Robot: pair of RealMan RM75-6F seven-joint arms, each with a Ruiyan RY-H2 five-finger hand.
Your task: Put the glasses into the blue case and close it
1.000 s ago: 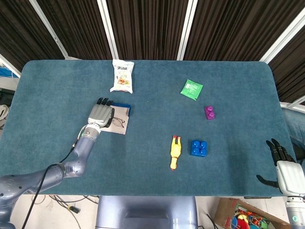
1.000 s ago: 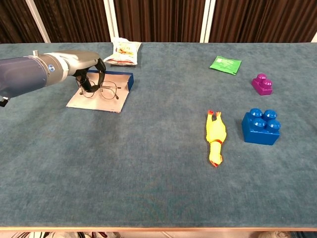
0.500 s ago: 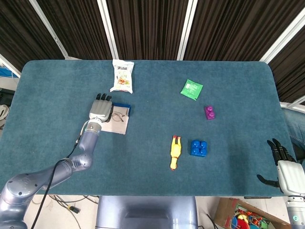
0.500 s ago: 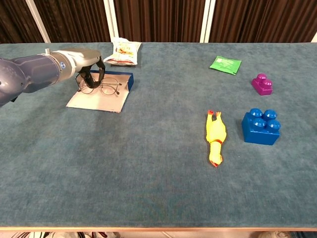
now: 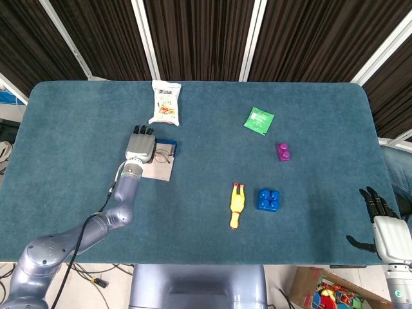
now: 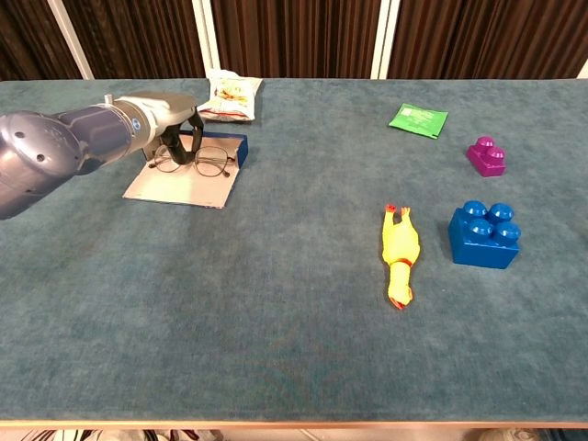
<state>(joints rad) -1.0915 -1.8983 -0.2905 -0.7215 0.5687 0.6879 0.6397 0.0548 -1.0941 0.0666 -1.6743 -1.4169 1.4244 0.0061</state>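
Observation:
The blue case [image 6: 226, 147] lies open at the table's left, its beige inner flap [image 6: 180, 186] spread flat toward me. Thin wire-framed glasses [image 6: 204, 164] hover just over the flap next to the blue wall. My left hand [image 6: 173, 127] reaches down from above and pinches them at the bridge between the lenses. In the head view the left hand [image 5: 141, 147] covers part of the case [image 5: 169, 143], and the glasses [image 5: 162, 155] show at its right. My right hand [image 5: 387, 226] hangs off the table's front right corner with fingers apart and nothing in it.
A snack bag [image 6: 228, 95] lies just behind the case. To the right are a yellow rubber chicken [image 6: 399, 254], a blue brick [image 6: 483, 235], a purple brick [image 6: 486, 155] and a green packet [image 6: 418, 119].
My left hand has carried the glasses a little away from me and to the right, closer to the case's blue wall. The right hand has not moved.

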